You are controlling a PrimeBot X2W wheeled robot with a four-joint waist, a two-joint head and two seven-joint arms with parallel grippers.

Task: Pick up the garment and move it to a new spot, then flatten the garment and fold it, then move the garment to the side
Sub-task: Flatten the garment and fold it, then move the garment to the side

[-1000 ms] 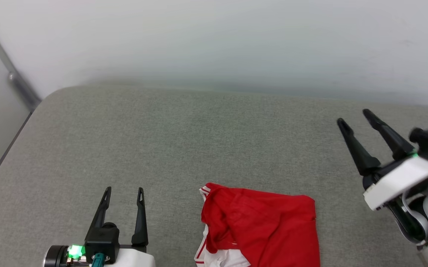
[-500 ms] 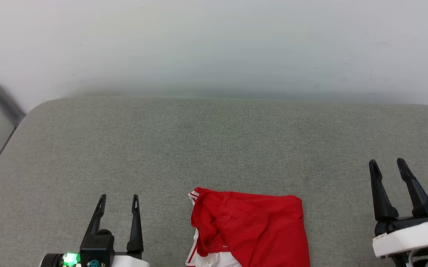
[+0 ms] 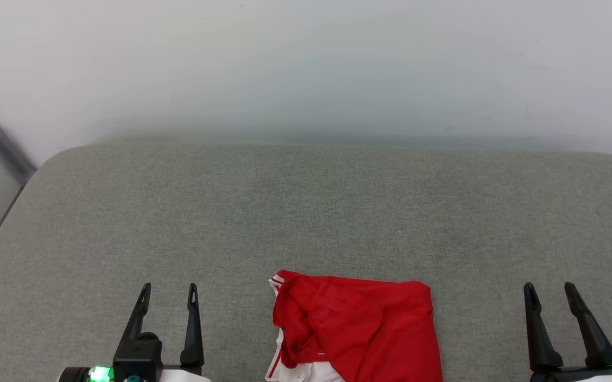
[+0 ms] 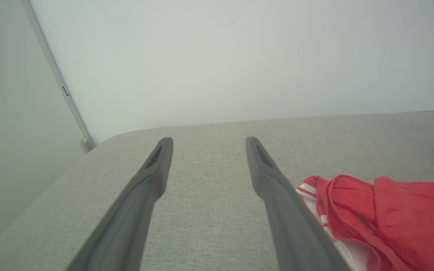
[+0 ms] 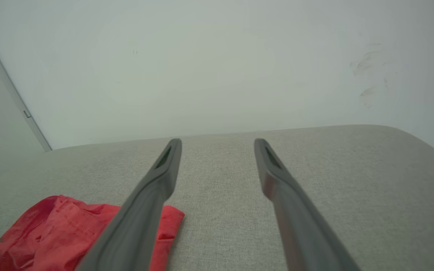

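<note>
Grey cushion (image 3: 306, 212) carries the garment (image 3: 359, 329) at bottom centre, seemingly folded already. Left gripper (image 3: 169, 287) and right gripper (image 3: 549, 286) flank it, wide open and empty. Perhaps only the sideways move remains.

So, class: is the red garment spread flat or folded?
Folded, loosely: the garment lies compact, layers doubled over with creases, not spread out.

The left gripper (image 3: 169, 289), two long dark tapering fingers on a black mount, sits at seven o'clock in the head view, jaws spread wide, tips toward twelve. The right gripper (image 3: 550, 289), equally dark and spread, sits at five o'clock, leaning slightly toward eleven.
</note>
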